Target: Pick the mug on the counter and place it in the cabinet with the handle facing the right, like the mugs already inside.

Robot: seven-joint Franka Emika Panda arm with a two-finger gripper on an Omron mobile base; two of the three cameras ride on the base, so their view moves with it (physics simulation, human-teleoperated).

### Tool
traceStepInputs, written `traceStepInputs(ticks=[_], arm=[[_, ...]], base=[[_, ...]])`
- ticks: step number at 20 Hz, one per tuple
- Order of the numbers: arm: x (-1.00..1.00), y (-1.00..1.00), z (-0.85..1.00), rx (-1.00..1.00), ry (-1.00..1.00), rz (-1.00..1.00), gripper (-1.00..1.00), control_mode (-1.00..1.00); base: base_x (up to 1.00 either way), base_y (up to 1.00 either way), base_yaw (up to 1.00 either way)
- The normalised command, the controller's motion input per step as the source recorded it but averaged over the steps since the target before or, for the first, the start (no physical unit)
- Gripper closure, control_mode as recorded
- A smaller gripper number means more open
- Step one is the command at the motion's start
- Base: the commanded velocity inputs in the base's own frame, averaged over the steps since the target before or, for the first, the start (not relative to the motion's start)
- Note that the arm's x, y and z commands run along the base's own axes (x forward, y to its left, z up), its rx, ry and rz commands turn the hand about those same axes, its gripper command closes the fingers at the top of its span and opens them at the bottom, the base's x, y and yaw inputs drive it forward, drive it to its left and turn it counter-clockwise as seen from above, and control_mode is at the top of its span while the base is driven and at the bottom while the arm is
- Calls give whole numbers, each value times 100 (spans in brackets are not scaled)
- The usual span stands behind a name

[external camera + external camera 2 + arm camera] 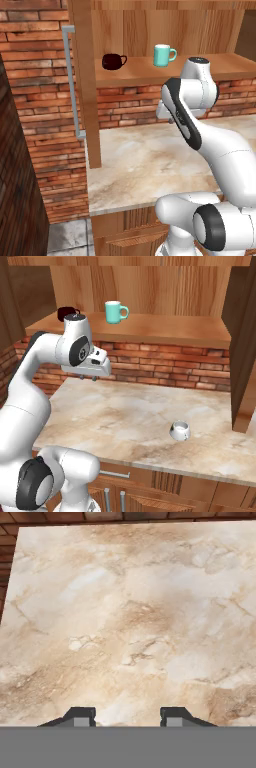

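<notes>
The small white mug [180,430] stands on the beige marbled counter [125,416], toward its right front. Its handle is too small to make out. My gripper [91,377] hangs well to the left of the mug, above the counter's back left part and pointing down. Its dark fingertips [80,716] stand apart with nothing between them, so my gripper [127,717] is open over bare counter [130,612]. On the cabinet shelf [165,326] stand a teal mug [116,311] and a dark maroon mug [114,61], their handles to the right.
The cabinet's open wooden door [85,85] with a long grey bar handle [71,80] stands at the counter's left end. Another wooden door panel [242,346] hangs at the right. A brick wall [165,368] runs behind the counter, under the shelf.
</notes>
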Motion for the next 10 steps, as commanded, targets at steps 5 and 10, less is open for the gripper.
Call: traceStepInputs(ticks=[5,10], arm=[[-9,0,-1,0,0,0,-100,-100],[-26,0,-10,0,-1,0,-100,-100]], base=[[0,0,0],[0,0,0]])
